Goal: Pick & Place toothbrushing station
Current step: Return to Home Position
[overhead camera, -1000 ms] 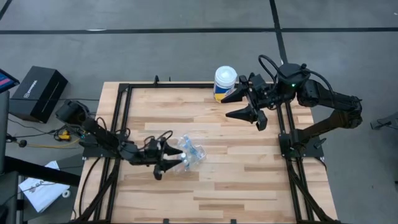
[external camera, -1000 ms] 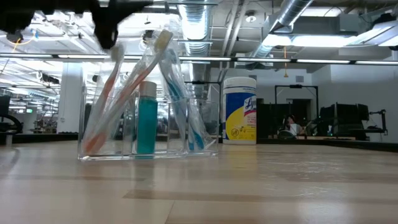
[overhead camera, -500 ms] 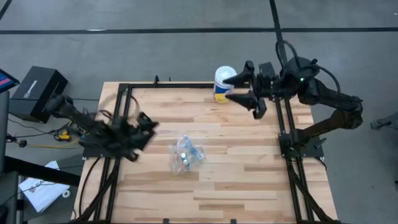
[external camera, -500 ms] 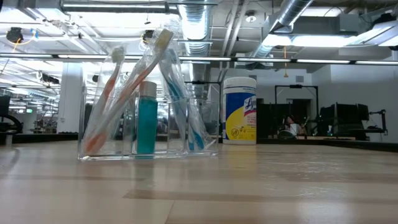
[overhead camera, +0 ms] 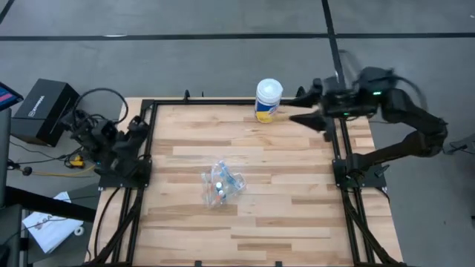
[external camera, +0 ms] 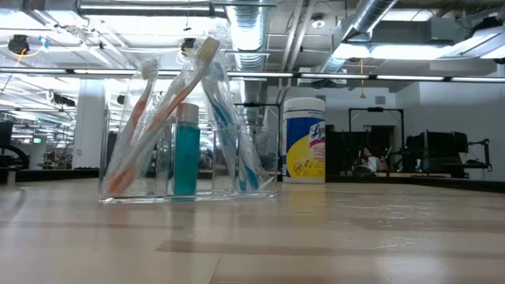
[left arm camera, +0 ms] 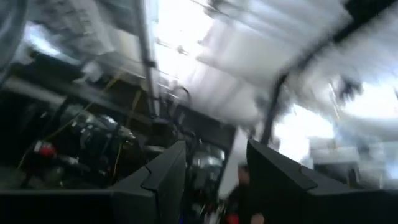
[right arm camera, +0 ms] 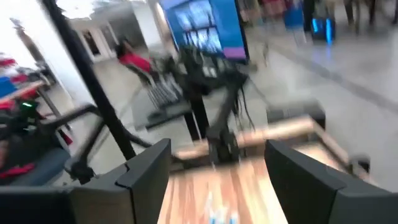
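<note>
A clear plastic holder [overhead camera: 223, 183] stands by its flat base on the middle of the wooden table. In the low view the holder [external camera: 185, 138] has wrapped toothbrushes [external camera: 221, 118] leaning in it and a teal tube [external camera: 186, 154] upright. My left gripper [left arm camera: 214, 186] is open and empty, folded back over the table's left frame [overhead camera: 133, 127] and pointing up into the room. My right gripper [overhead camera: 300, 105] is open and empty, above the table's far right part, next to a wipes canister [overhead camera: 269, 99]. It also shows in its own wrist view [right arm camera: 217, 186].
The white and yellow wipes canister [external camera: 304, 140] stands at the table's far edge, behind the holder in the low view. A black metal frame [overhead camera: 338, 148] runs along the table's left, far and right edges. A black box [overhead camera: 46, 110] sits off the table at the left.
My left gripper has drawn back from the holder toward the table's left edge and folded up over the frame, tipping upward. My right gripper has gone toward the table's far right corner. The holder and its contents have stayed in place.
</note>
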